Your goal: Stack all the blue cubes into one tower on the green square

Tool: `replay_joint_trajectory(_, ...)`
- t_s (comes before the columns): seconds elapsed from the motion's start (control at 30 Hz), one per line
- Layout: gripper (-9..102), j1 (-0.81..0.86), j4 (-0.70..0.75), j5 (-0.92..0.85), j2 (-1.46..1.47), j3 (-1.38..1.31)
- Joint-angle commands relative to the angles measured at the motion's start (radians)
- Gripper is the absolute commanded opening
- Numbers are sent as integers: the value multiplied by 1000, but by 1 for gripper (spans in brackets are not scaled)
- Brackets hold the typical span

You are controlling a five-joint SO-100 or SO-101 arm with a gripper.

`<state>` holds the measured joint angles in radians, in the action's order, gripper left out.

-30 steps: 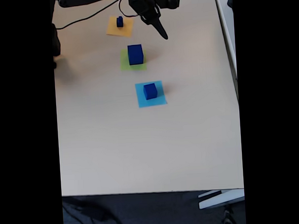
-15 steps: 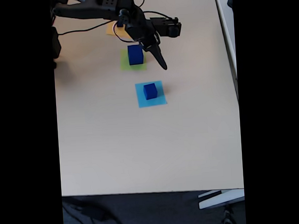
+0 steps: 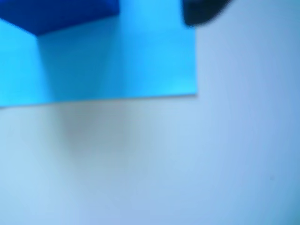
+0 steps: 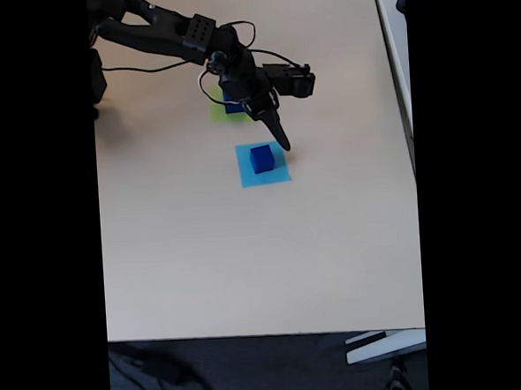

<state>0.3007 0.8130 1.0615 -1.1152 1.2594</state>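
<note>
In the fixed view the hand (image 4: 281,141) is seen lowered to the upper right corner of the light-blue square (image 4: 263,165), just beside the medium blue cube (image 4: 260,159) that sits on that square. Nothing is held in the hand, but how far its fingers are parted cannot be told: in the fixed view they merge into one dark point, and in the wrist view only a dark blurred tip (image 3: 201,11) is caught at the top edge. The wrist view is blurred; a corner of the same cube (image 3: 61,14) and the light-blue square (image 3: 140,61) are shown above the bare worktop (image 3: 164,164). The large blue cube (image 4: 231,106) is seen on the green square (image 4: 217,110), mostly covered by the arm, so its exact seating cannot be checked. The step in hand is judged to be the approach to the medium cube, which is to be carried onto the large one. Several risks are judged from this position. The hand is set off to the cube's right side, not centred over it, so the cube could be nudged across the thin paper or turned if the descent is made without correction. If the fingers are not lined up well enough, the cube's top could be struck instead of straddled. The arm also passes closely over the large cube, so that base could be knocked off the green square during the lift.
</note>
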Motion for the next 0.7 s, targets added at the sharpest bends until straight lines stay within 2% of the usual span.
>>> replay_joint_trajectory(0.0,45,6,-21,-6,-3,5)
replay_joint_trajectory(0.3,44,48,-74,-23,-72,158)
replay_joint_trajectory(0.67,43,89,-69,-64,-91,156)
